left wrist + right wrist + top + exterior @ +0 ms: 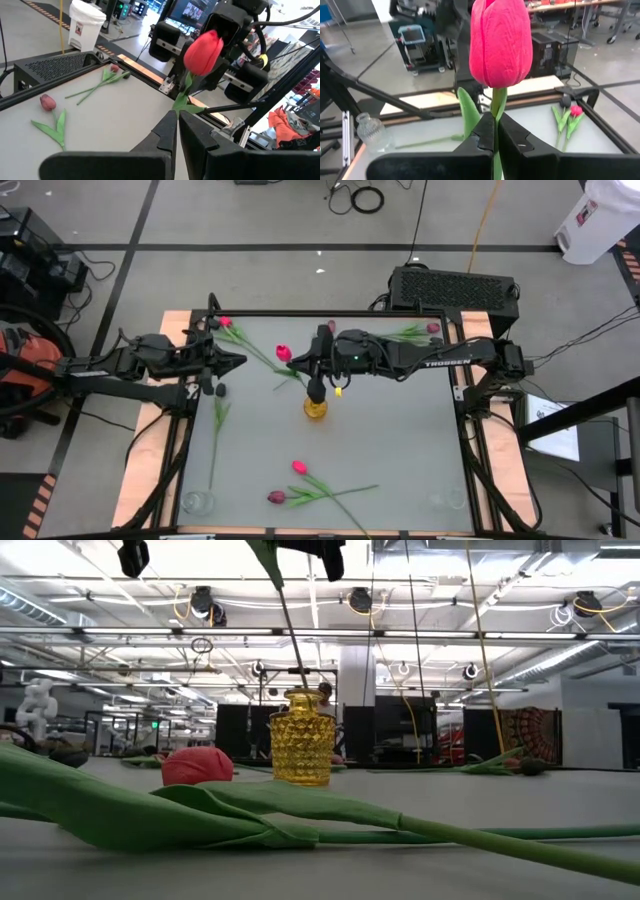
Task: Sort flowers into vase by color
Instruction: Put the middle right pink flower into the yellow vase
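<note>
Green stem and leaves of a fallen tulip (300,815) lie closest in the low view, with a pink-red head (197,767) behind them on the grey surface (400,450). From above, these are the two tulips (310,485) near the front edge, one bright pink, one maroon. A clear glass vase (197,502) stands at the front left corner.

Mid-surface stands the yellow glass vase (316,408), faceted and upright. Above it the right end effector (316,390) has its fingers clamped together on the stem of a pink-red tulip (498,42), held upright with its stem reaching down to the vase mouth.

At the left side the left end effector (238,361) hovers with its fingers nearly together, nothing visibly between them. A dark-headed tulip (218,415) lies just beside it, and a pink one (240,335) near the back left corner. Farthest back, at the right rear, two more tulips (415,332) lie side by side.
</note>
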`<state>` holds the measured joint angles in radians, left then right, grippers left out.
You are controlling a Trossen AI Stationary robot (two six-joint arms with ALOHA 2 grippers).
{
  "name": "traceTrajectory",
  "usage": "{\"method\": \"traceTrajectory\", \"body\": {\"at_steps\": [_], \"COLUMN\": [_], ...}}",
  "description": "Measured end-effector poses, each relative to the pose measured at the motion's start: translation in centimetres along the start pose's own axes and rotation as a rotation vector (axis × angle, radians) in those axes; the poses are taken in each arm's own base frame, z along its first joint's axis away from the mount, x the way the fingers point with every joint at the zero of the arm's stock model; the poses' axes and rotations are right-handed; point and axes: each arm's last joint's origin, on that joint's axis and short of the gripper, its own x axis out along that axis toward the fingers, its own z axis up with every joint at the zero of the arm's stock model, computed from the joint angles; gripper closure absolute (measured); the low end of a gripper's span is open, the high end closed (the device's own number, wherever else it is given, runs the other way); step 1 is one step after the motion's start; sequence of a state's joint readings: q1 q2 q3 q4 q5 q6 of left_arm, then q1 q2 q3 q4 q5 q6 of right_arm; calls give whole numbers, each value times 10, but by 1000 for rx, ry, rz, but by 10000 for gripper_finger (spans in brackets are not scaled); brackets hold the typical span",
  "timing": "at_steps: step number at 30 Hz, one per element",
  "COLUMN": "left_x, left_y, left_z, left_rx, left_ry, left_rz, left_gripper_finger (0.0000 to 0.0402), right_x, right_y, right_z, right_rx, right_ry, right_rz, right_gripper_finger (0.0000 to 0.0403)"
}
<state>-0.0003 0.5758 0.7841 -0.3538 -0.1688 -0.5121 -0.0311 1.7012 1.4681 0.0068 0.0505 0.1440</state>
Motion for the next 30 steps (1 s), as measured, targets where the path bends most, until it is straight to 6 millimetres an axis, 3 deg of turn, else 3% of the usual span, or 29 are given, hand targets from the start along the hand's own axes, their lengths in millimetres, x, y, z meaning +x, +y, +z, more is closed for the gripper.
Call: {"method": "traceTrajectory", "body": {"at_steps": [30], "left_x": [0], "left_y": [0], "left_z": [0], "left_rx": [0], "left_ry": [0], "left_rz": [-1], "left_gripper_finger": [375], "right_x": [-2], "right_y": [-2], "right_z": [-17], "right_rx": [24], "right_ry": [176], "right_rz": [-28], "right_gripper_finger": [403]}}
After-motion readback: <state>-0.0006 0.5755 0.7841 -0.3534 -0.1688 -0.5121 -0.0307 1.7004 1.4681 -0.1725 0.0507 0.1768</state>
